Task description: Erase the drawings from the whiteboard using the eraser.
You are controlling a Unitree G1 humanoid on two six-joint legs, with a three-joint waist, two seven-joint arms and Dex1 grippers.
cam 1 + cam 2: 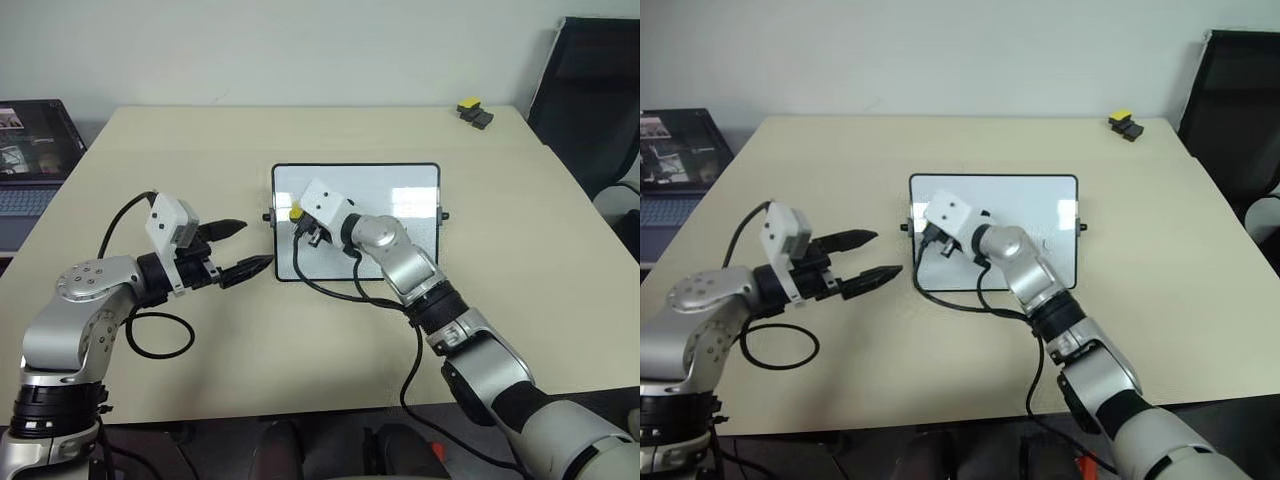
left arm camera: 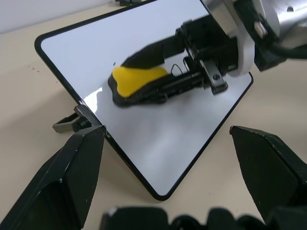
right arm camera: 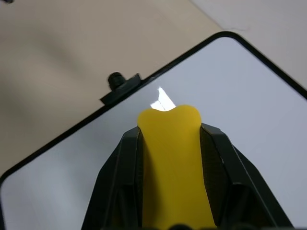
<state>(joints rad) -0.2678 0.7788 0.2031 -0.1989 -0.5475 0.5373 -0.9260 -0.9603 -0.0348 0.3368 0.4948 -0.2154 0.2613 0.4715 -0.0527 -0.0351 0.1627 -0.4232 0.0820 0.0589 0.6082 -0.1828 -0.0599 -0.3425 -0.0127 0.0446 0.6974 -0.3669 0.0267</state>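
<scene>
The whiteboard (image 1: 400, 190) lies flat at the table's middle, black-framed, with small knobs on its short sides. My right gripper (image 1: 298, 215) is shut on the yellow eraser (image 1: 296, 212) and holds it over the board's left part, close to the left edge. The right wrist view shows the eraser (image 3: 172, 158) clamped between both black fingers above the glossy board (image 3: 249, 96). My left gripper (image 1: 255, 244) stands open just left of the board with nothing between its fingers. From its wrist view the eraser (image 2: 136, 79) appears low over the surface. I cannot make out the drawings; my right arm hides part of the board.
A black gadget with a yellow cap (image 1: 473, 112) sits at the table's far right corner. A laptop (image 1: 30, 150) stands off the left edge and a black chair (image 1: 590, 90) beyond the right edge. Black cables (image 1: 330, 290) trail over the board's near edge.
</scene>
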